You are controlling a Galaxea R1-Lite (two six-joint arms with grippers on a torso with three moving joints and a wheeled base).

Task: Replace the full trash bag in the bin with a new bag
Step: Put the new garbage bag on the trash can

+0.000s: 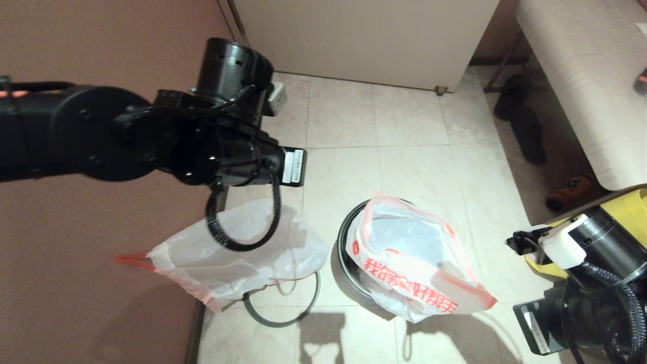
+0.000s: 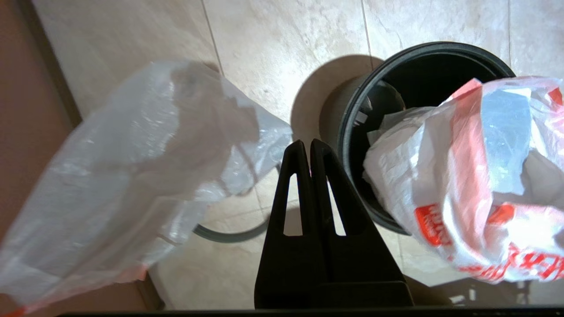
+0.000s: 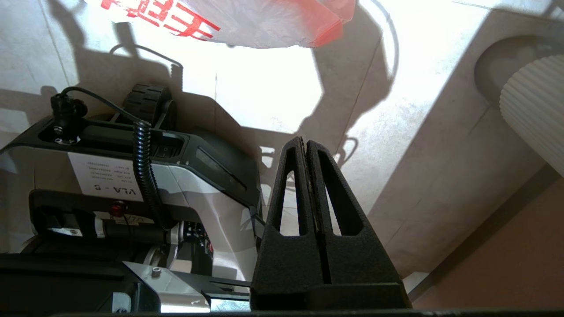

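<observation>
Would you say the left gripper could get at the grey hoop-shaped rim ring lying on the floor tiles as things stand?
Probably not directly. The bulgy translucent white trash bag lies over most of the grey rim ring; only one arc shows. The left gripper hangs shut above the tiles beside the round black plastic bin.

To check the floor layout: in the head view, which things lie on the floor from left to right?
full trash bag → bin holding the new bag → yellow bag
</observation>
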